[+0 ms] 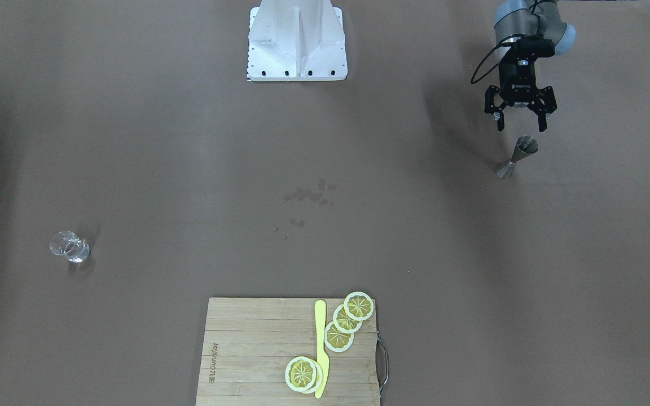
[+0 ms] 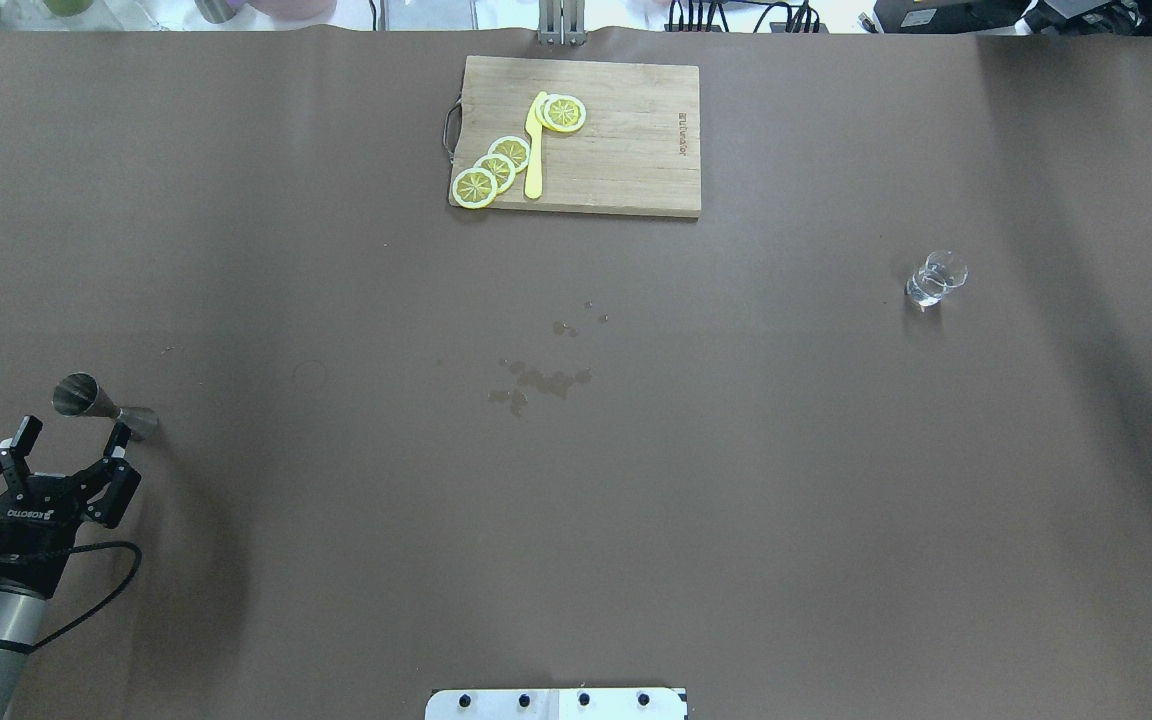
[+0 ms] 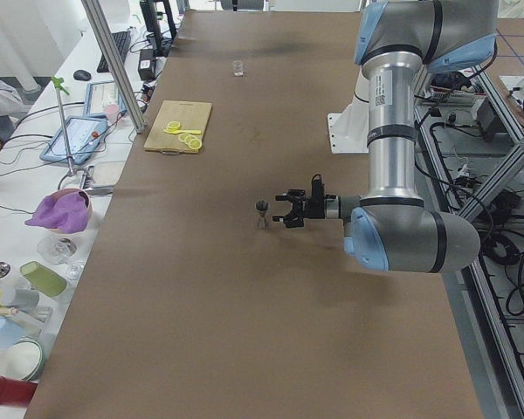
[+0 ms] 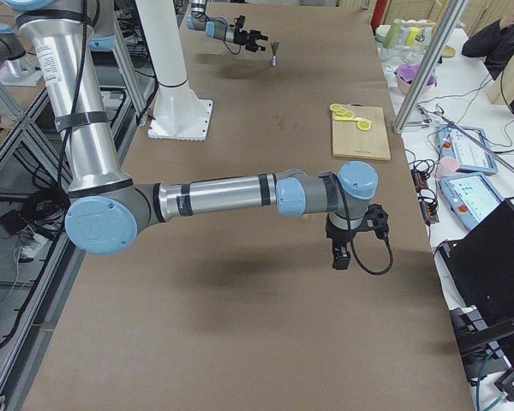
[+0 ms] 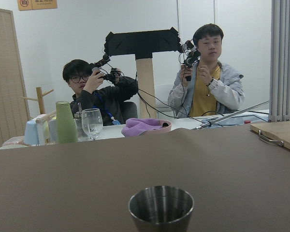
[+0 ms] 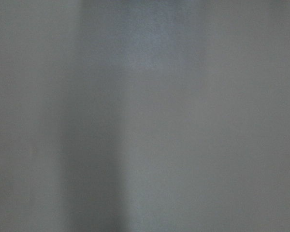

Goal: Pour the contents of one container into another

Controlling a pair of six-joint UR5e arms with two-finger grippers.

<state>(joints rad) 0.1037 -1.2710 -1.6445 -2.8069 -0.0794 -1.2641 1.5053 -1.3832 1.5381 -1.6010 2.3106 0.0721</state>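
Observation:
The grey steel jigger (image 1: 517,157) (image 2: 101,402) (image 3: 262,214) (image 4: 275,58) stands upright near the table's left end. Its open mouth fills the bottom of the left wrist view (image 5: 161,208). My left gripper (image 1: 519,124) (image 2: 71,435) (image 3: 284,209) is open, level with the jigger and a little short of it, holding nothing. Far across the table, the small clear glass (image 1: 70,246) (image 2: 935,279) (image 3: 237,68) stands alone. The right side view shows my right gripper (image 4: 340,259). It points down over bare table, and it is open. The right wrist view is a blurred grey surface.
A wooden cutting board (image 2: 636,150) (image 1: 246,349) with lemon slices (image 2: 496,168) and a yellow knife (image 2: 534,145) lies at the far edge. Dried spill spots (image 2: 536,378) mark the table's middle. Two people and cups (image 5: 65,122) sit beyond the far edge.

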